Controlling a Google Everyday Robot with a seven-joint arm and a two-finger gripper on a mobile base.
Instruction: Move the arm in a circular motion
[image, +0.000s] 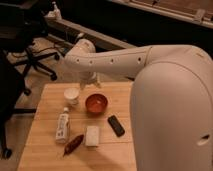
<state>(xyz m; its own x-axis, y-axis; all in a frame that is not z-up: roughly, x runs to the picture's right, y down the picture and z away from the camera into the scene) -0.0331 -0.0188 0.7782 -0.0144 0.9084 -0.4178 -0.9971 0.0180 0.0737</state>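
The thick cream-white arm (150, 65) fills the right side of the camera view. It reaches left to a rounded elbow joint (80, 50) above the far edge of the wooden table (45, 155). Below the elbow a short segment drops to the gripper (89, 81). The gripper hangs just behind a white cup (71, 95) and a red bowl (96, 103), above the table's far edge. It is in view below the arm.
On the table lie a white bottle (62, 125), a red-brown packet (74, 144), a white sponge (92, 136) and a black device (116, 125). A black office chair (30, 50) stands on the floor at the left. A long bench (100, 37) runs behind.
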